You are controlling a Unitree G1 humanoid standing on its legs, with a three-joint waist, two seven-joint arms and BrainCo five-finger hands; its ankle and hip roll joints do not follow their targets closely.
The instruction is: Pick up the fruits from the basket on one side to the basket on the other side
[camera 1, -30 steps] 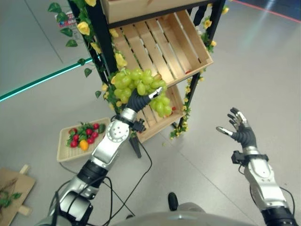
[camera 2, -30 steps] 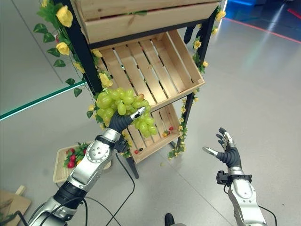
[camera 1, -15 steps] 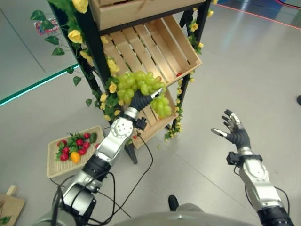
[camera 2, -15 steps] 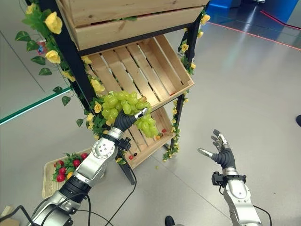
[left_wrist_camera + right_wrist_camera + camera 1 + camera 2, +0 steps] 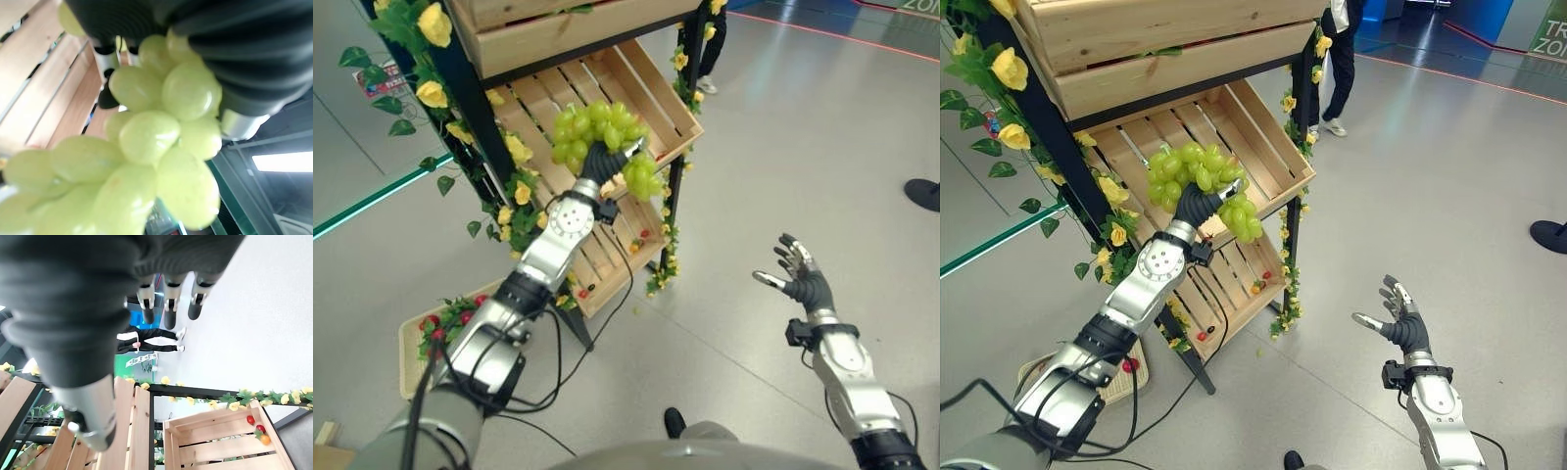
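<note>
Right hand [image 5: 806, 284]: at 4 o'clock, fingers spread, holding nothing
Left hand [image 5: 601, 164]: fingers clenched round the grape bunch [image 5: 605, 132], held over the middle crate [image 5: 651, 83] at 12 o'clock
Risk: loose lobes hang past the fingers; a jolt could tear grapes off onto the floor [image 5: 783, 157]

Left hand [image 5: 600, 164] raised, apparently clenched; right hand [image 5: 806, 286] spread.

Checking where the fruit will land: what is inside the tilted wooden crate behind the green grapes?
The tilted wooden crate shows bare slats; the bunch of green grapes in the left hand covers its lower left part.
</note>
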